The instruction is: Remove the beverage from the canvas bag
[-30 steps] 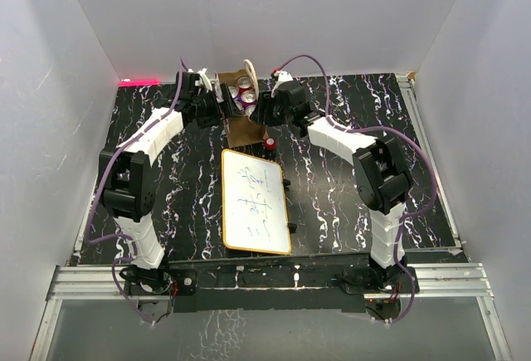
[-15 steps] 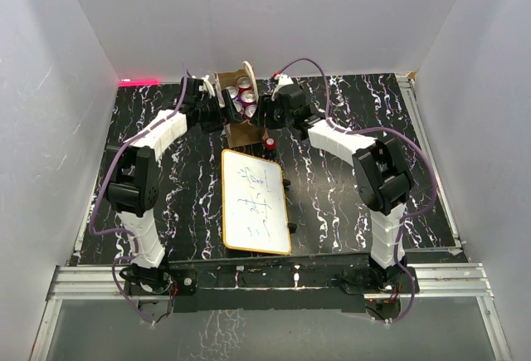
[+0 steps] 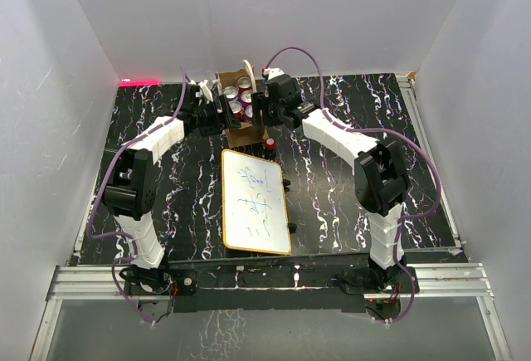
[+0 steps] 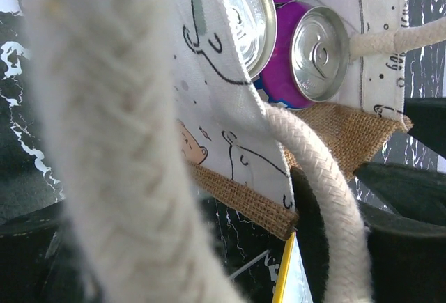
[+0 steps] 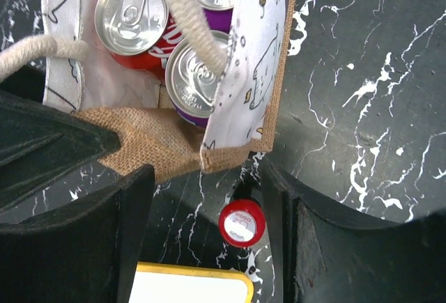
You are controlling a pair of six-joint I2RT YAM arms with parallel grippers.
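Observation:
The canvas bag [image 3: 236, 133] stands at the back of the table, brown burlap with a printed white lining and cream rope handles [image 3: 248, 71]. Several beverage cans [image 3: 241, 95] stand upright inside it. The right wrist view shows a red can [image 5: 132, 14] and a purple can [image 5: 198, 73]; the left wrist view shows a purple can [image 4: 319, 52]. My left gripper [image 3: 219, 114] is open at the bag's left side, with a handle rope [image 4: 327, 198] running between its fingers [image 4: 404, 205]. My right gripper [image 3: 260, 109] is open and empty above the bag's near right corner [image 5: 230, 151].
A small red-capped bottle [image 5: 241, 223] stands on the table just in front of the bag, also seen from above [image 3: 270, 142]. A yellow-framed whiteboard [image 3: 253, 202] lies in the middle of the black marbled table [image 3: 348, 195]. White walls enclose the table.
My left gripper has moved right, in against the bag's left side. My right gripper has moved left and back, over the bag's right corner. The bag and cans have stayed put.

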